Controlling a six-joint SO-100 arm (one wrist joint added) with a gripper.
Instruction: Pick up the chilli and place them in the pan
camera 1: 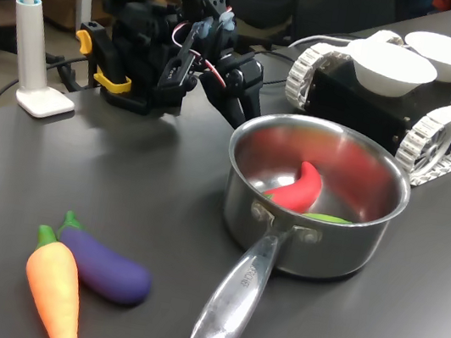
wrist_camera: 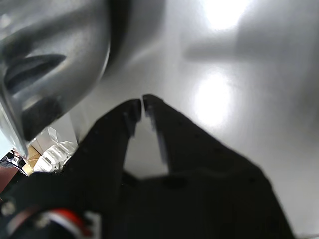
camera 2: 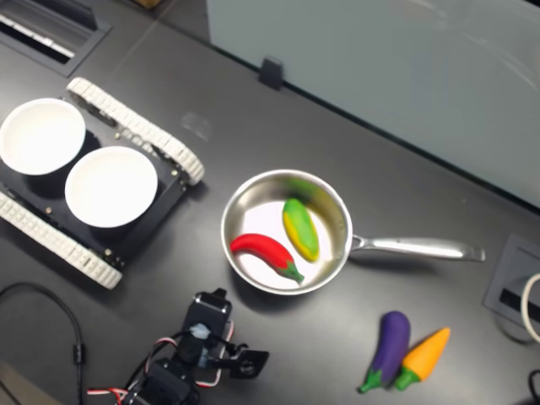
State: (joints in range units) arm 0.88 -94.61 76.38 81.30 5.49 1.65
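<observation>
1. Table: dark, matte, carries everything. Bare stretch betw. the arm and the pan.
2. Tracked black base w/ two white bowls on top, at the second exterior view's left. Not part of the job.
3. Pan: shiny steel, upright, handle out toward the second exterior view's right. Wrist view shows its outer wall close beside the arm.
4. Arm: folded back near its base, at the first exterior view's upper left, clear of the pan.
5. Eggplant & carrot: lying side by side, touching, on the table near the handle end. Untouched, not wanted.
6. Yellow-green veg: inside the pan, next to the chilli.
7. Chilli: red, lies on the pan floor in both exterior views, green stem tip near the pan's wall. In the first exterior view it leans up the far inner wall.
8. Gripper: jaws together at the tips, nothing betw. them, only table surface seen past the gap. Just outside the pan rim, not over it.
9. Progress, my read: pick + place look done, since the chilli is in the pan and the jaws are empty. No other chilli in view on the table. Left: nothing but parking the arm, if that.
</observation>
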